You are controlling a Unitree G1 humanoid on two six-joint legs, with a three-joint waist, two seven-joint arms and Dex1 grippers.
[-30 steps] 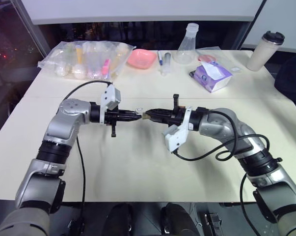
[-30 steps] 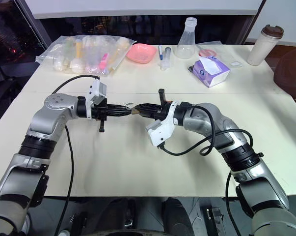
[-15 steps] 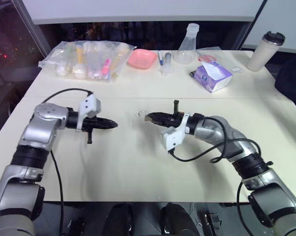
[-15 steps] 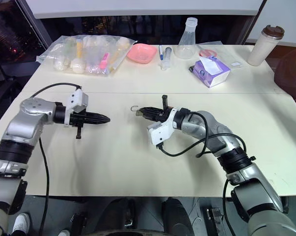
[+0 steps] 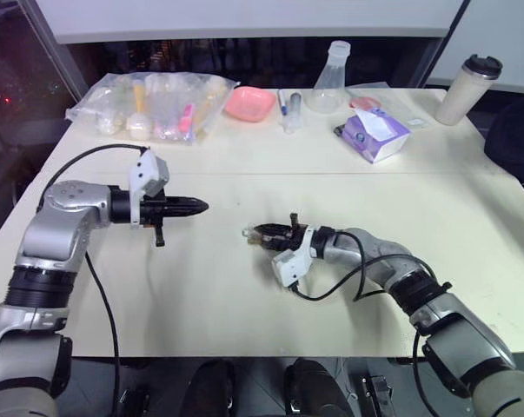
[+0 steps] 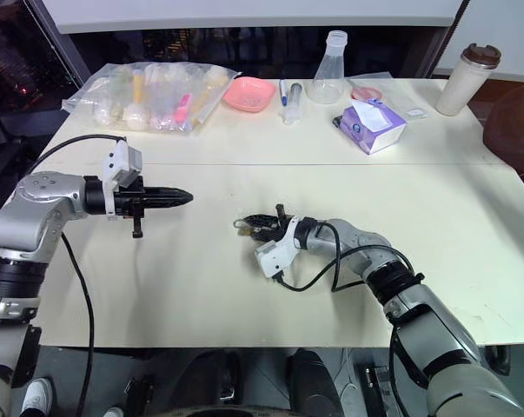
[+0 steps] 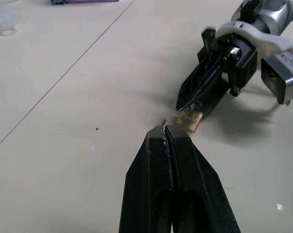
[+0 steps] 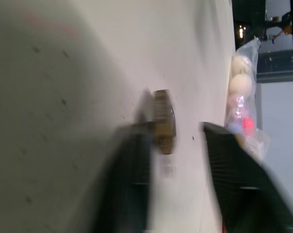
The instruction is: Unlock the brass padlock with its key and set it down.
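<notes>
Near done, by the look of it. Desk (image 5: 470, 217) cream, clutter only along the far edge; working area in the middle bare apart from the padlock. Right tool (image 5: 255, 234) low over the desk, about mid-width, nearer the front edge than the far one; fingers parted, nothing gripped between them. Padlock (image 7: 189, 120) lying on the desk right at the right tool's tips, so the set-down looks made or being made at this instant. In the right wrist view padlock (image 8: 163, 121) sits close against one finger with a wide gap to the other; touching or just clear, cannot tell. Shackle state too small to read, so unlocked or not cannot be confirmed; judged unlocked only from the release. Left tool (image 5: 195, 207) held above the desk toward the left edge, well apart from the padlock and pointing at it; fingers (image 7: 156, 145) clenched tight. Thin sliver of metal poking from the left tips, probably the key (image 7: 163, 123); too small to be sure. Left to do, as a guess: right tool lifts clear of the padlock, left tool parks or drops the key. Risk: finger nudging the padlock on withdrawal.
</notes>
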